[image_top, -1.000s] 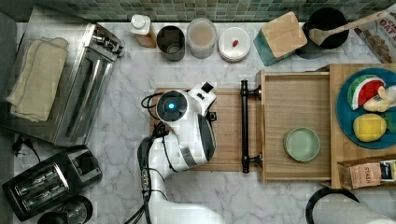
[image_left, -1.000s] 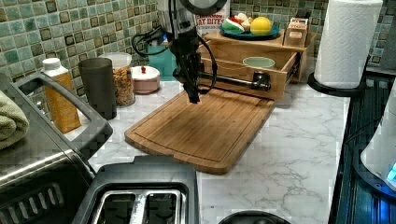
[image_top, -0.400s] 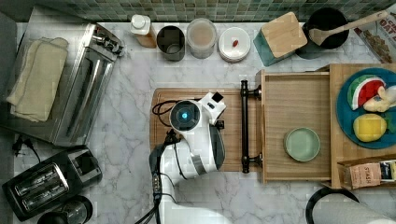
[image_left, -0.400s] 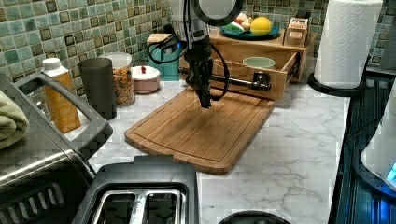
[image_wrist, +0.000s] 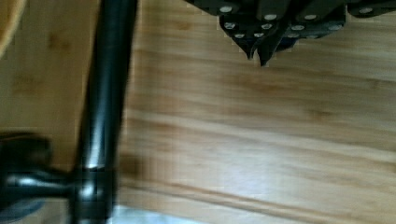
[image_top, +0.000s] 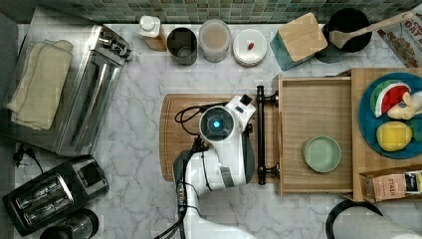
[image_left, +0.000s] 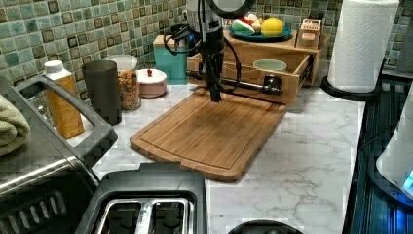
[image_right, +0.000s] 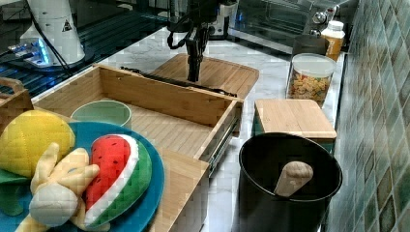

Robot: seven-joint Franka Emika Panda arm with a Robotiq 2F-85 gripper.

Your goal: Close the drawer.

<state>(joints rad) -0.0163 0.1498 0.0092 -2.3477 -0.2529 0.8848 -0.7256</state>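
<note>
1. Hanging over the board [image_left: 209, 131], the gripper [image_left: 215, 96] is seen with fingers pressed together, holding nothing.
2. The drawer [image_top: 315, 133] is pulled out; its handle [image_top: 260, 134] is found just beside the gripper.

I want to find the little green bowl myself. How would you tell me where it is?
Find the wooden stand holding the blue plate of toy fruit. Its drawer is pulled open, and the green bowl sits alone inside. It is the drawer's one round, pale green thing.
</note>
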